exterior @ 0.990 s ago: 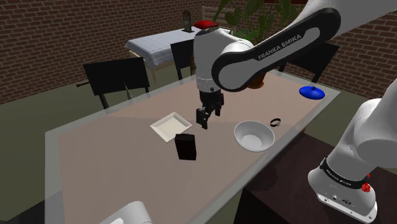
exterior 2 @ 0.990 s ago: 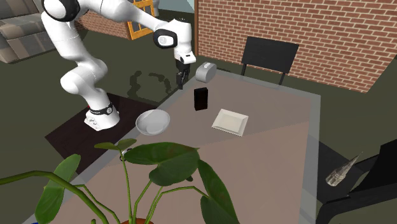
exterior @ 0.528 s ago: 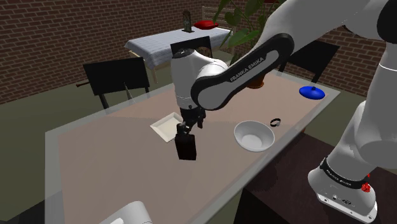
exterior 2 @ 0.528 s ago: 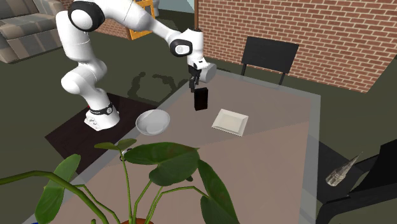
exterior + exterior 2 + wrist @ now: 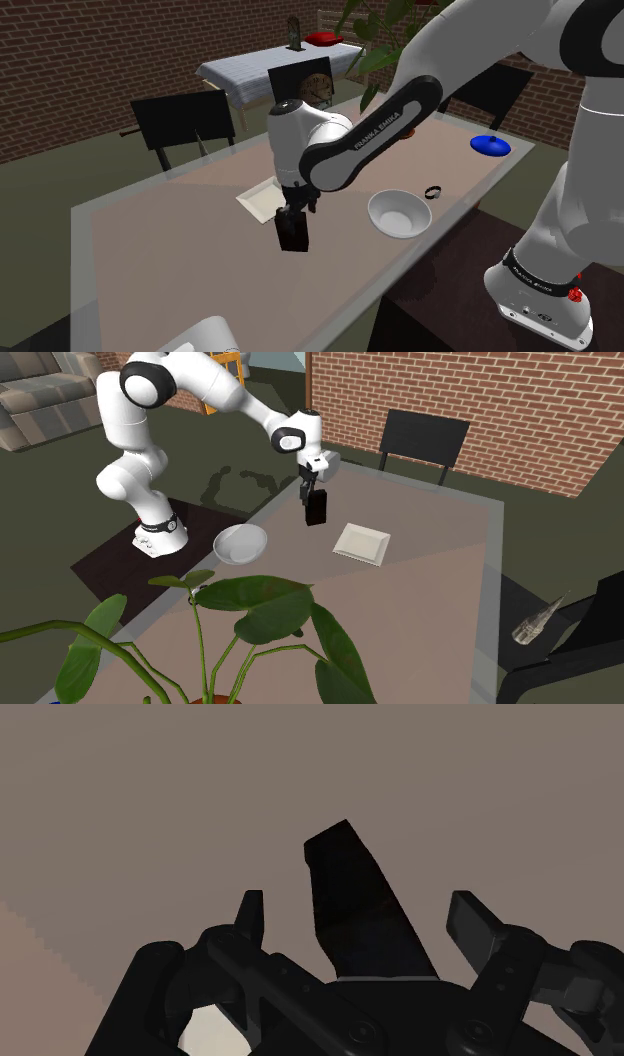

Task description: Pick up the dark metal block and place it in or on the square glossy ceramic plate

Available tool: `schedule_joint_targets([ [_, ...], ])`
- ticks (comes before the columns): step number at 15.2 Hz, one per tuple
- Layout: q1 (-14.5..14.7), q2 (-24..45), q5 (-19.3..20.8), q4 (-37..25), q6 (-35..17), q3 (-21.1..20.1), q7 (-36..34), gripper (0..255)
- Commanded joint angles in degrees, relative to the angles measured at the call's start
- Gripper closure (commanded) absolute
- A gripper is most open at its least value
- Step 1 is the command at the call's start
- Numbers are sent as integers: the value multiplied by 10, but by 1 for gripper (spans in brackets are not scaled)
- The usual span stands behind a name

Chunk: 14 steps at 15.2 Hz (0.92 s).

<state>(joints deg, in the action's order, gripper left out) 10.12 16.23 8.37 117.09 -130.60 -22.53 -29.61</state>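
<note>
Evidently set for a grasp, the gripper (image 5: 360, 916) hangs wide open, its fingers (image 5: 250, 909) straddling the dark block (image 5: 295, 240) without touching it, so nothing is held. The block stands upright on the table (image 5: 170, 250), just beside the white square plate (image 5: 258, 198), which should mean a short carry once clamped.

The block (image 5: 293, 232) is black, the square plate (image 5: 256, 200) and the bowl (image 5: 399, 212) white, the dish (image 5: 490, 145) blue, the table (image 5: 160, 250) dull pinkish-brown, the chairs (image 5: 185, 120) black, and the wall (image 5: 80, 60) red-brown brick.
</note>
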Motion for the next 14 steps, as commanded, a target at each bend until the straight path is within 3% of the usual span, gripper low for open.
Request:
schedule_joint_targets([
  [1, 1, 3, 2, 2, -5, 1, -1, 0],
  [8, 1, 3, 2, 2, -5, 1, -1, 0],
  [9, 1, 3, 2, 2, -5, 1, -1, 255],
  [14, 1, 3, 2, 2, -5, 1, -1, 255],
])
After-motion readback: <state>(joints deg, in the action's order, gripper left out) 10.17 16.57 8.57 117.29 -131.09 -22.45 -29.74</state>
